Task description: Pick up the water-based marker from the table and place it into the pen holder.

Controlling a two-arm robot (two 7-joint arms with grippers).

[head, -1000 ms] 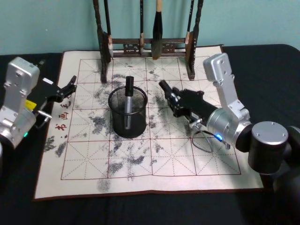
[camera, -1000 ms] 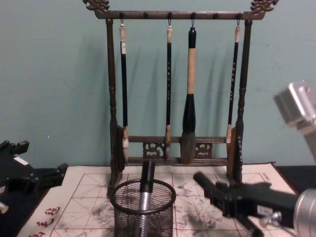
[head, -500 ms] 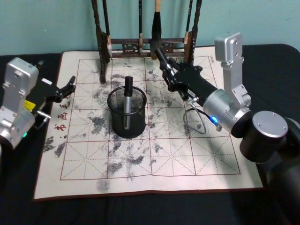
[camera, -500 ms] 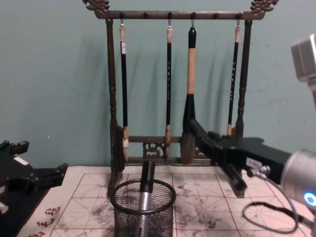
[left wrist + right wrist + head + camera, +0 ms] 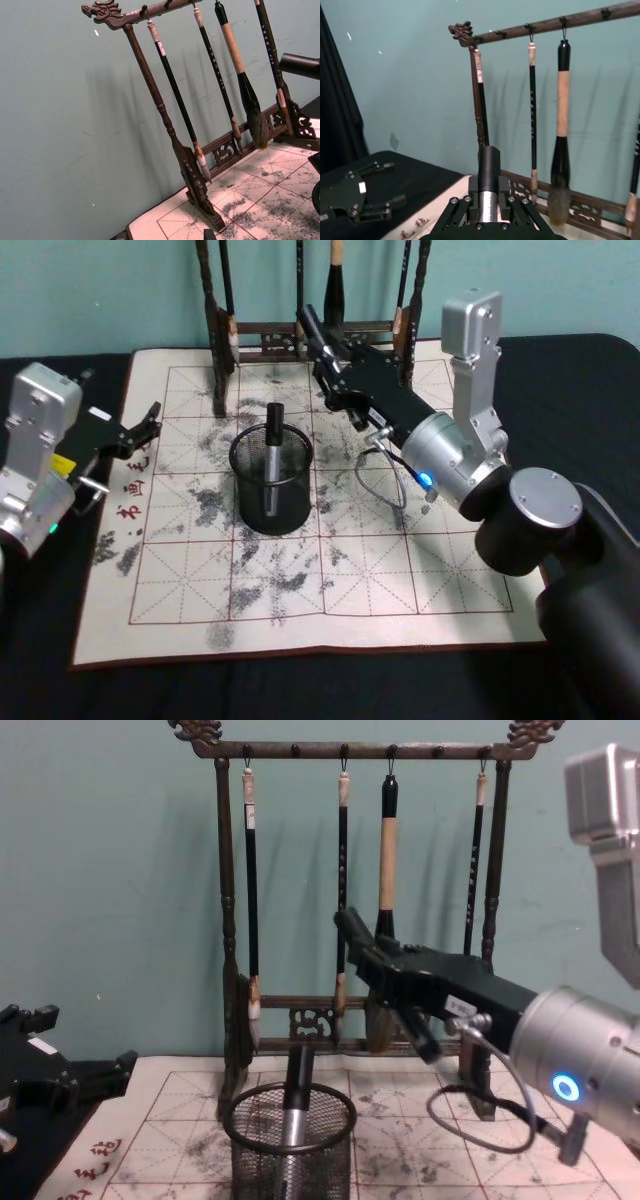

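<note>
— Where's the marker (image 5: 489, 167)?
— Clamped in your right gripper's (image 5: 350, 928) fingers (image 5: 472, 188), high before the brush rack (image 5: 228, 920), beyond the pen holder (image 5: 250, 506).
— Counts?
— Two markers (the second marker (image 5: 273, 435) stands in that holder), four brushes (image 5: 386, 850). Your left gripper (image 5: 150, 424) sits spread at the mat's (image 5: 400, 580) edge.

Holder (image 5: 272, 510): black metal wire mesh, matt, with smooth solid rim. Marker (image 5: 274, 425): matt black cap, glossy silver barrel. Rack (image 5: 228, 920): dark turned wood, carved, low sheen. Mat (image 5: 400, 580): cream paper-like sheet, matt, ink-blotched. Counter (image 5: 570, 380): black cloth, matt. Right arm (image 5: 472, 350): brushed silver metal.
</note>
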